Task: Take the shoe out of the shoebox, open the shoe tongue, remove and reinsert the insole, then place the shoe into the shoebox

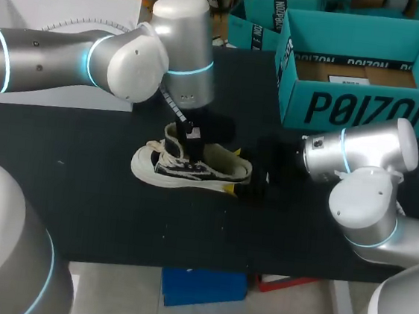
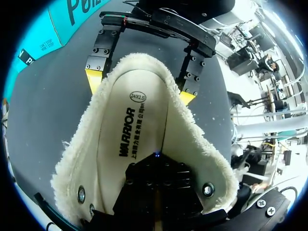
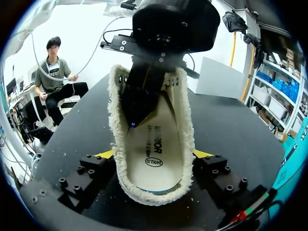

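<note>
Cream-and-black canvas shoe (image 1: 193,166) lies outside teal cardboard shoebox (image 1: 364,113), box at its 2 o'clock. R gripper (image 3: 154,155) clamps heel at 3 o'clock end. L gripper (image 2: 155,156), tips together, presses on cream insole (image 2: 130,130). Left to do: insole out/in, reboxing.

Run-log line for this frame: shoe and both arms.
shoe: on table, outside shoebox | left end effector: inside shoe, over insole | right end effector: gripping heel from both sides

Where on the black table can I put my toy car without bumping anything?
Free: the table strip between the shoe and the near edge. Crowded: right around the shoe, where the left gripper and right gripper meet.
</note>
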